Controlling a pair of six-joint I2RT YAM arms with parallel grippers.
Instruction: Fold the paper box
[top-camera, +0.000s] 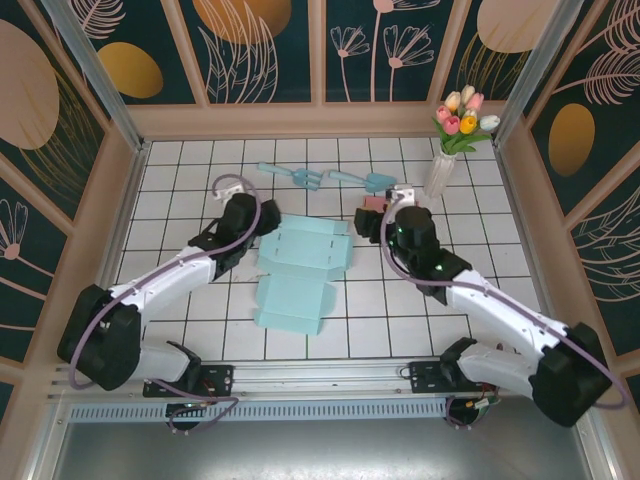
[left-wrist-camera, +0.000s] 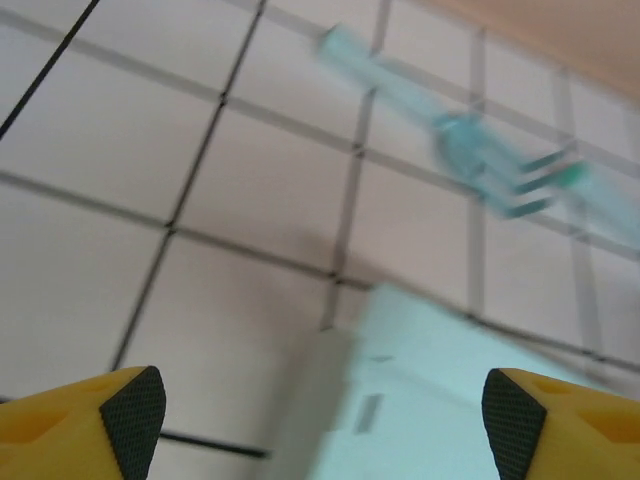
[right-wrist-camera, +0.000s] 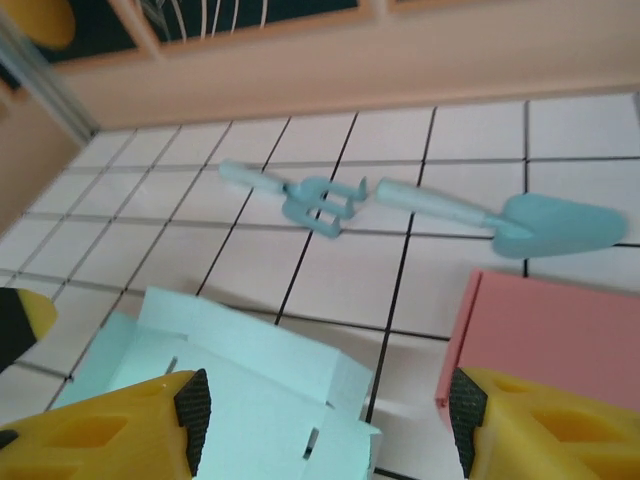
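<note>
The light blue paper box (top-camera: 298, 268) lies unfolded and flat in the middle of the tiled table. My left gripper (top-camera: 262, 213) hovers at its far left corner, open; in the left wrist view that corner of the paper box (left-wrist-camera: 450, 400) sits between the yellow fingertips (left-wrist-camera: 120, 415), blurred. My right gripper (top-camera: 372, 215) hovers by the box's far right edge, open. The right wrist view has the box's right flaps (right-wrist-camera: 250, 390) between the fingertips (right-wrist-camera: 185, 410), with nothing held.
A pink block (top-camera: 377, 204) (right-wrist-camera: 560, 335) lies right beside the right gripper. A blue toy fork (top-camera: 288, 175) (right-wrist-camera: 300, 195) and a blue toy shovel (top-camera: 362, 180) (right-wrist-camera: 505, 215) lie further back. A vase of tulips (top-camera: 448, 150) stands at the back right.
</note>
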